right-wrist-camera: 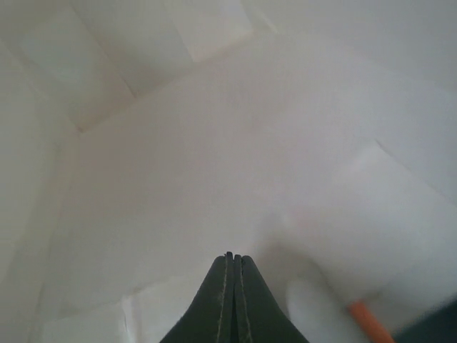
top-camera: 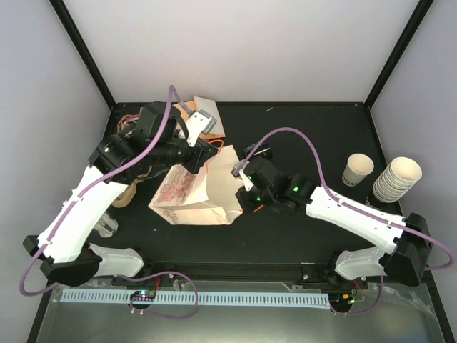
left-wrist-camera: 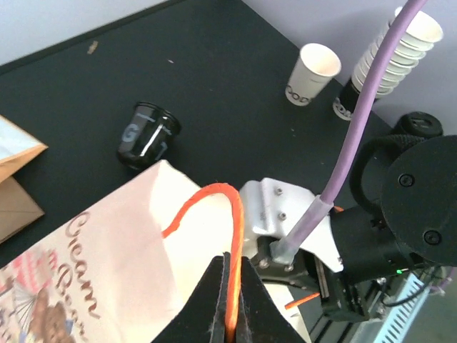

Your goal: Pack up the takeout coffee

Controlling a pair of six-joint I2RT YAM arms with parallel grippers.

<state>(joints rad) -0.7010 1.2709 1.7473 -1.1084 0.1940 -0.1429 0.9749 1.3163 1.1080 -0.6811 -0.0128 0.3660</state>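
Note:
The takeout coffee (top-camera: pixel 357 170), a black lidded cup, stands upright behind the bag, also in the left wrist view (left-wrist-camera: pixel 310 73). Neither gripper holds it. A white printed paper bag (top-camera: pixel 193 191) lies in the middle, mouth toward the right arm. My left gripper (top-camera: pixel 203 158) is shut on the bag's orange handle (left-wrist-camera: pixel 232 236), pinched between the fingers (left-wrist-camera: pixel 232 289). My right gripper (top-camera: pixel 241 196) reaches into the bag's mouth. In its wrist view the shut fingertips (right-wrist-camera: pixel 233 257) sit against white paper with nothing seen between them.
A tall stack of nested cream cups (top-camera: pixel 395 179) stands just right of a single cup. The black glossy cup stands upright behind the bag. Brown paper bags (top-camera: pixel 208 120) sit at the back left. A clear cup (top-camera: pixel 107 226) stands by the left arm.

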